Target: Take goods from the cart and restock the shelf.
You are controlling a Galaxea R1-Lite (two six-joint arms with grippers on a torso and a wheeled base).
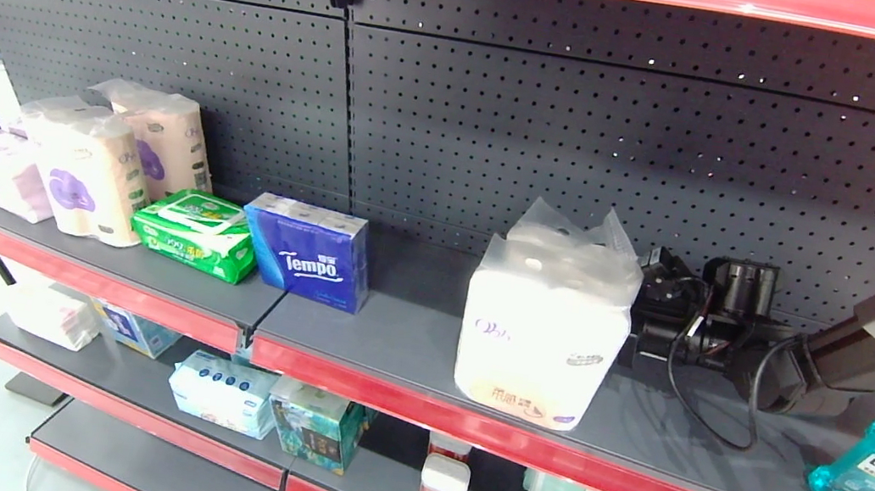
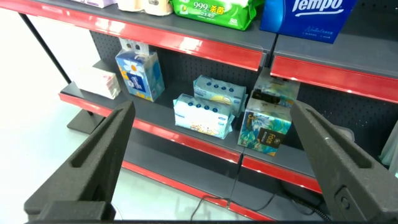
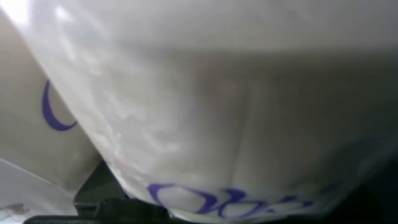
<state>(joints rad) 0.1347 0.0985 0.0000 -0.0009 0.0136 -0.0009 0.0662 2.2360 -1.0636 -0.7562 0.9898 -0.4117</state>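
right pincer [image 1: 656, 306] at roll pack [image 1: 540, 337] on shelf [image 1: 408, 335], clamped or not unclear; left pincer [image 2: 211, 143] spread apart. likely placing step; then clean release, retreat.

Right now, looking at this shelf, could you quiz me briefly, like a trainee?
1. True or false: the left gripper is open.
2. Which sits between the green tissue pack and the large white roll pack? A) cereal box B) blue tissue pack C) juice carton
3. What colour is the shelf's front edge?
Key: 1 true; 2 B; 3 red.
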